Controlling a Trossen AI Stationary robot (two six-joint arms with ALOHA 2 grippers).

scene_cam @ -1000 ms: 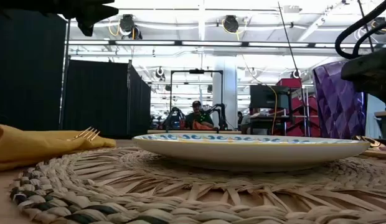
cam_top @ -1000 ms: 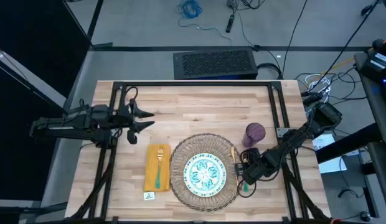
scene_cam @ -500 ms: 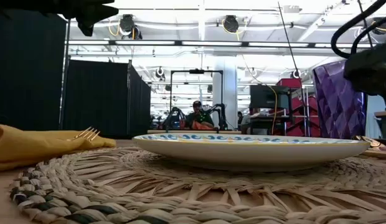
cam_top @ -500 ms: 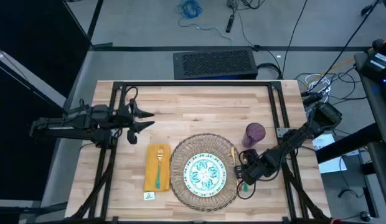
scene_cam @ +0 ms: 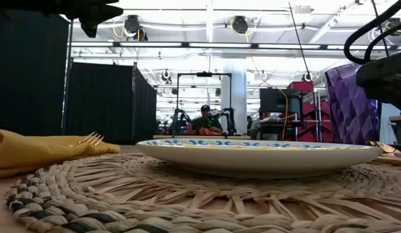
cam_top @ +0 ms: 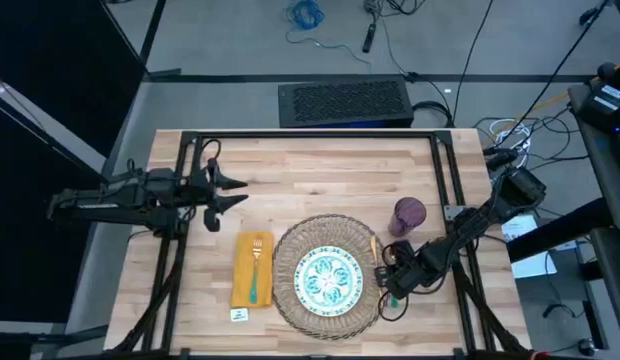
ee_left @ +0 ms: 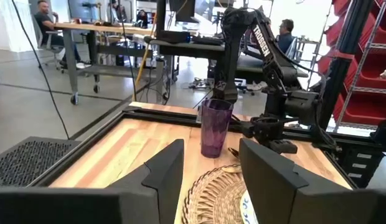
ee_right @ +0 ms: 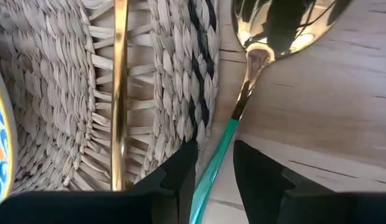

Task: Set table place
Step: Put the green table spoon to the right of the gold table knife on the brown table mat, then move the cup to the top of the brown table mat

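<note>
A round woven mat (cam_top: pixel 327 275) lies near the table's (cam_top: pixel 310 165) front edge, with the blue-green plate (cam_top: pixel 328 280) on it. To its left the yellow napkin (cam_top: pixel 252 268) carries a green-handled fork (cam_top: pixel 256 270). The purple cup (cam_top: pixel 409 215) stands at the mat's far right. A gold knife (ee_right: pixel 120 93) lies on the mat's right rim. Beside it a gold spoon (ee_right: pixel 268 25) rests flat on the wood. My right gripper (ee_right: pixel 216 149) is low over the spoon, open, with a finger on either side of its green handle (ee_right: pixel 218 155). My left gripper (cam_top: pixel 240 190) hovers open at the table's left.
A small white tag (cam_top: pixel 239 314) lies near the front edge, below the napkin. The black frame rails (cam_top: pixel 310 135) run along the table's far side and both ends. Bare wood stretches between the mat and the far rail.
</note>
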